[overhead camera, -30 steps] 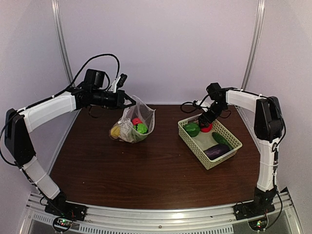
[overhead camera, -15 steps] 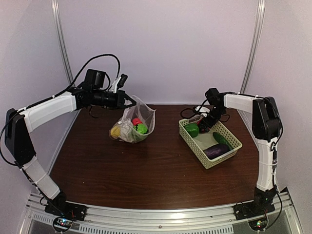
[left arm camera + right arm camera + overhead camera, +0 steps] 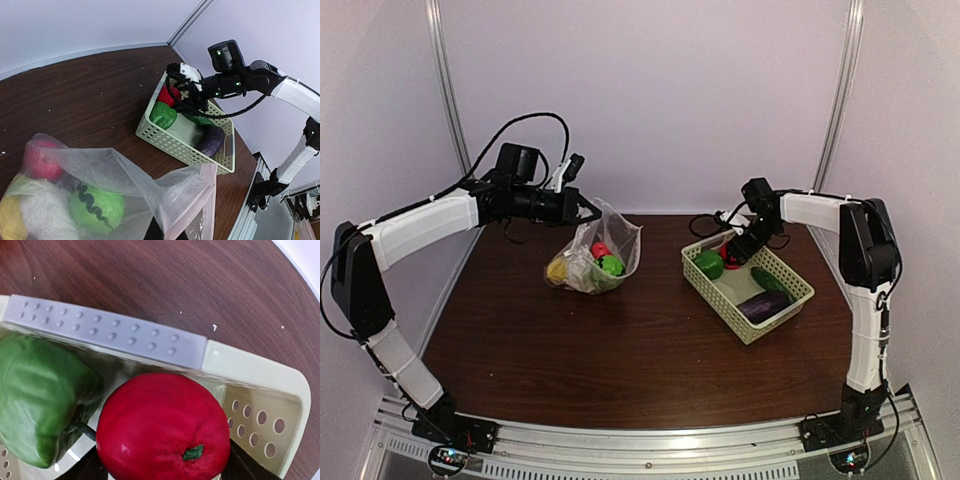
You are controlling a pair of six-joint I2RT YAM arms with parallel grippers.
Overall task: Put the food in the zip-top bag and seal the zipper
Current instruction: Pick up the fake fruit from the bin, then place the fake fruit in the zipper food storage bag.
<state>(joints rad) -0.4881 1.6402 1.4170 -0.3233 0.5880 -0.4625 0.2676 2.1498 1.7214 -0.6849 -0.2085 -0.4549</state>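
Beside the red apple [image 3: 162, 427] (basket [image 3: 260, 375] corner) sits a green pepper [image 3: 40, 400].

On my feed the zip-top bag [image 3: 150, 185] reads clear, with a pinkish strip at its mouth. Inside I see a bright green piece [image 3: 97, 207] marked with a black squiggle, a pink-red ball [image 3: 40, 160] and a yellow piece [image 3: 9, 225]. The basket [image 3: 170, 142] is pale green, punched with round holes. It holds a glossy red apple [image 3: 162, 425], green pepper [image 3: 40, 405] and purple eggplant [image 3: 211, 141]. The strip on the basket's rim is grey, studded with dots. The table [image 3: 620, 340] is dark brown woodgrain.
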